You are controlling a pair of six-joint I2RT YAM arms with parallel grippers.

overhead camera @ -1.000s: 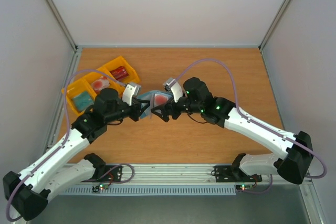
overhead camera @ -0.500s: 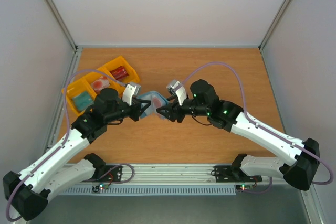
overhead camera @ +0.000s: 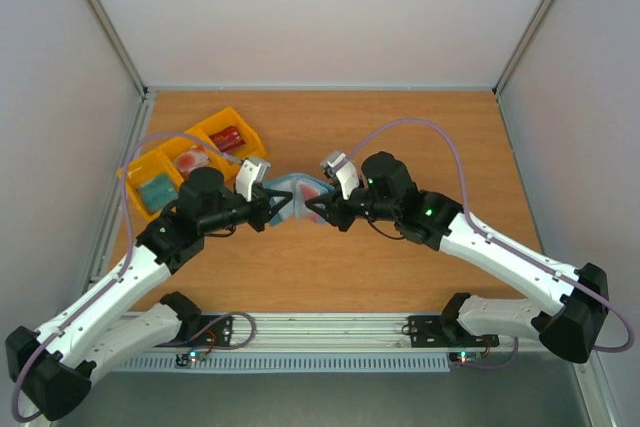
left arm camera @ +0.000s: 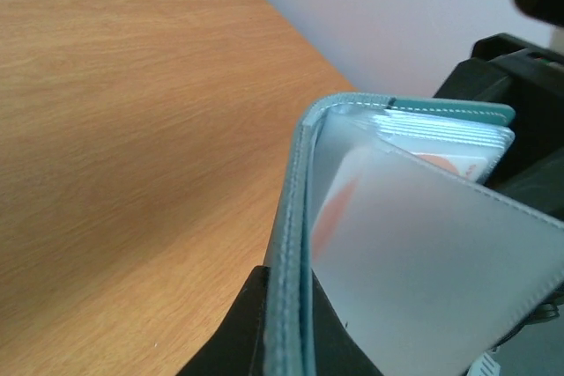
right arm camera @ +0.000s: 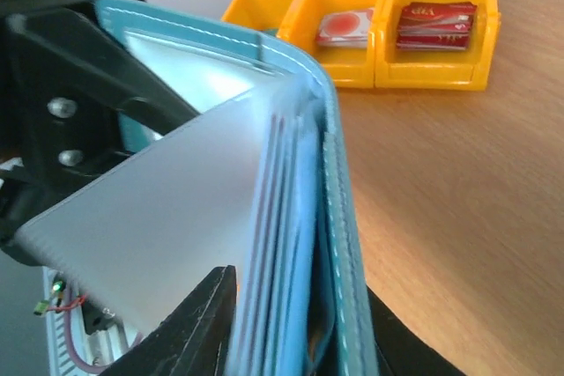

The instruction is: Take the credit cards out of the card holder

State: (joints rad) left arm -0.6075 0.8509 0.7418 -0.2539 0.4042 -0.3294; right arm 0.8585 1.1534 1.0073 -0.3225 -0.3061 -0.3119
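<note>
The slate-blue card holder (overhead camera: 293,190) hangs open above the table between both grippers. My left gripper (overhead camera: 272,209) is shut on its left cover edge (left arm camera: 295,244), with one black finger (left arm camera: 247,328) on each side. Behind a frosted sleeve in the left wrist view shows a pinkish-red credit card (left arm camera: 339,209). My right gripper (overhead camera: 318,211) is closing on the other half, its fingers (right arm camera: 196,328) around the stack of sleeves and the blue cover (right arm camera: 339,217). Any other cards inside the sleeves are hidden.
A yellow three-compartment tray (overhead camera: 243,125) stands at the back left, holding a teal item (overhead camera: 157,190), a pinkish card (overhead camera: 192,159) and red cards (overhead camera: 227,137). In the right wrist view the tray (right arm camera: 441,77) lies beyond the holder. Grey walls enclose the wooden table (overhead camera: 420,137).
The right gripper's jaws went from wide open to partly closed around the holder's right half, after drawing back slightly and returning. The holder now spreads wider. The left arm stayed put.
</note>
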